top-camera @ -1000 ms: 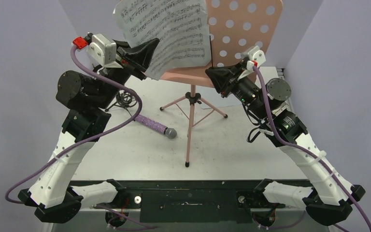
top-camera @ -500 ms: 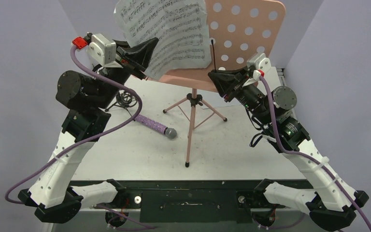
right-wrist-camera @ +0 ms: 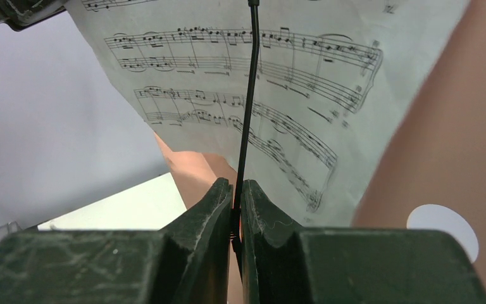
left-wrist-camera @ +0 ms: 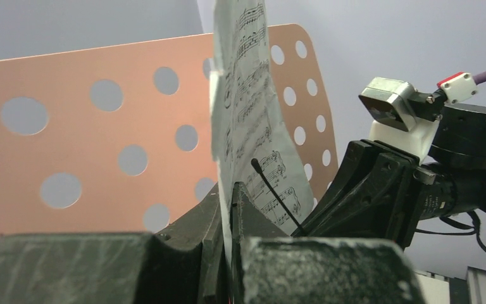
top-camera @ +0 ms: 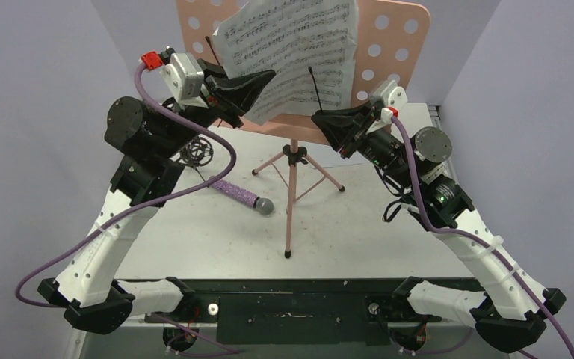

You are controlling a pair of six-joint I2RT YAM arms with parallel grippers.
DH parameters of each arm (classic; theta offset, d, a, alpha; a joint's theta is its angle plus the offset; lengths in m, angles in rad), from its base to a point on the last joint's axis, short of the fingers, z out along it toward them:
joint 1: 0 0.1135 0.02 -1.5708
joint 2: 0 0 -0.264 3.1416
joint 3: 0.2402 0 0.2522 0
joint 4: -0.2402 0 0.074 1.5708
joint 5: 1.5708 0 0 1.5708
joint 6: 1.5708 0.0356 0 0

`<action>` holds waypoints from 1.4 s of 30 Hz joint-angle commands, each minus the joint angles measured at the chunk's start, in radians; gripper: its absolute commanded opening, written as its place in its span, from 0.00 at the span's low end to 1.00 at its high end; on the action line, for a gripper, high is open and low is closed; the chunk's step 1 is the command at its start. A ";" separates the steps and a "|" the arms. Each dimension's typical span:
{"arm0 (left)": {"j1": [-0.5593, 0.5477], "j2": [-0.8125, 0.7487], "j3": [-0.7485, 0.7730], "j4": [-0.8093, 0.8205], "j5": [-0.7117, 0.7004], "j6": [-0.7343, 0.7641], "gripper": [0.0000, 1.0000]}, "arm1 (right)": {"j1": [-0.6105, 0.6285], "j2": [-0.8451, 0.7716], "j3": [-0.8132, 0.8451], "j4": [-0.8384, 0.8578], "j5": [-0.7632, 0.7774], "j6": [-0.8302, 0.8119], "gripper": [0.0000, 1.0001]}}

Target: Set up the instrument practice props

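Observation:
The pink music stand stands mid-table, its perforated desk facing me. White sheet music hangs in front of the desk; I cannot tell whether it is one page or two. My left gripper is shut on the sheet's lower left edge; the left wrist view shows the paper pinched between the jaws. My right gripper is shut on the stand's thin black page-retainer wire, which crosses the sheet. The purple glitter microphone lies on the table. The coiled black cable sits behind my left arm.
Grey walls close in at the left, right and back. The stand's three pink legs spread over the table's middle. Purple cables loop off both wrists. The black base rail runs along the near edge.
My left arm has moved right with the sheet, which now sits over the desk's middle. The desk has swung to face the camera, and the right gripper has shifted left with the wire.

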 commanded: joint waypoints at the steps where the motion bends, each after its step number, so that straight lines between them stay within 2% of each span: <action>1: 0.002 0.039 0.081 0.047 0.107 -0.058 0.00 | 0.002 -0.004 0.053 0.071 -0.045 -0.002 0.05; 7: -0.014 0.078 0.109 0.032 0.101 -0.071 0.00 | 0.002 -0.004 0.066 0.069 -0.056 0.013 0.05; 10: -0.022 0.082 0.105 0.033 0.083 -0.063 0.04 | 0.002 -0.010 0.074 0.069 -0.068 0.022 0.05; 15: -0.030 0.059 0.086 0.032 -0.015 -0.028 0.00 | 0.001 -0.024 0.073 0.065 -0.072 0.025 0.05; 21: -0.036 0.074 0.090 0.069 0.059 -0.075 0.00 | 0.002 -0.023 0.066 0.079 -0.076 0.036 0.05; 31: -0.054 0.114 0.060 0.151 0.083 -0.171 0.00 | 0.002 -0.017 0.072 0.080 -0.060 0.061 0.05; 33: -0.054 0.112 0.051 0.148 0.079 -0.167 0.11 | 0.002 -0.016 0.073 0.078 -0.054 0.063 0.05; 38: -0.054 0.070 0.002 0.123 0.023 -0.126 0.47 | 0.001 -0.016 0.071 0.075 -0.038 0.069 0.05; 41: -0.053 0.036 -0.021 0.086 -0.032 -0.087 0.63 | 0.001 -0.016 0.066 0.073 -0.025 0.071 0.05; 42: -0.053 0.025 -0.029 0.077 -0.052 -0.075 0.65 | 0.001 -0.016 0.066 0.073 -0.022 0.072 0.05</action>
